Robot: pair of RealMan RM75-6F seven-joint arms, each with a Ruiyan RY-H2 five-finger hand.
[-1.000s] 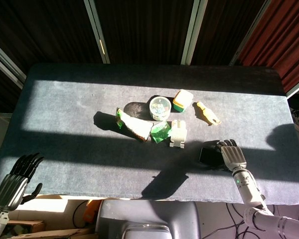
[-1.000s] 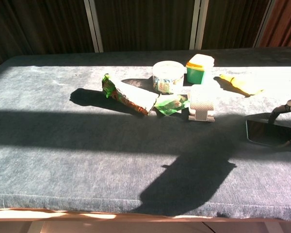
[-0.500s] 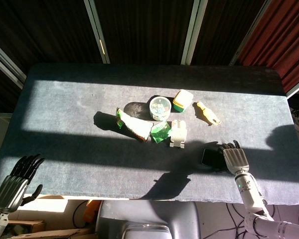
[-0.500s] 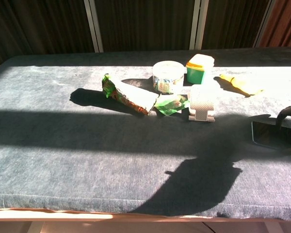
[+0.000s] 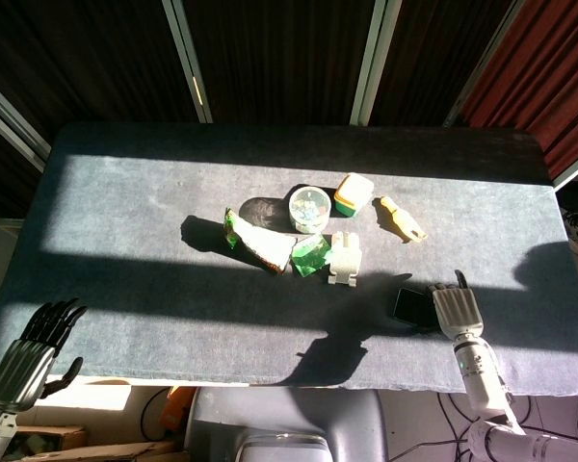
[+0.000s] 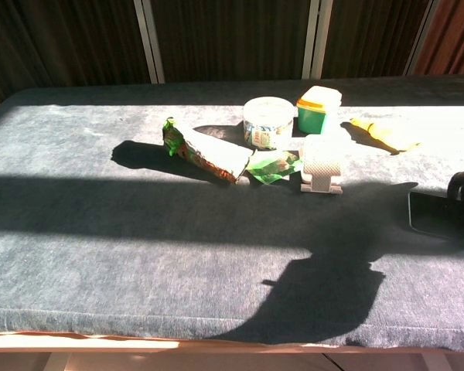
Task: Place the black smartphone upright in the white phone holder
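The black smartphone (image 5: 409, 306) lies flat on the dark table near its front right edge, also in the chest view's right margin (image 6: 441, 216). My right hand (image 5: 456, 310) rests over its right part and grips it, palm down; in the chest view only one dark finger (image 6: 462, 181) shows behind the phone. The white phone holder (image 5: 345, 256) stands empty at mid-table (image 6: 322, 164), to the left of and beyond the phone. My left hand (image 5: 31, 354) hangs off the table's front left corner, fingers apart, holding nothing.
Around the holder lie a green wrapper (image 5: 310, 256), a snack packet (image 5: 255, 242), a round clear jar (image 5: 309, 208), a green box with a yellow lid (image 5: 354, 193) and a yellow toy (image 5: 401, 218). The arm's shadow falls on the front edge (image 6: 325, 294).
My right hand and the phone have slid together toward the front edge and a little rightward, away from the holder. The left hand has stayed still.
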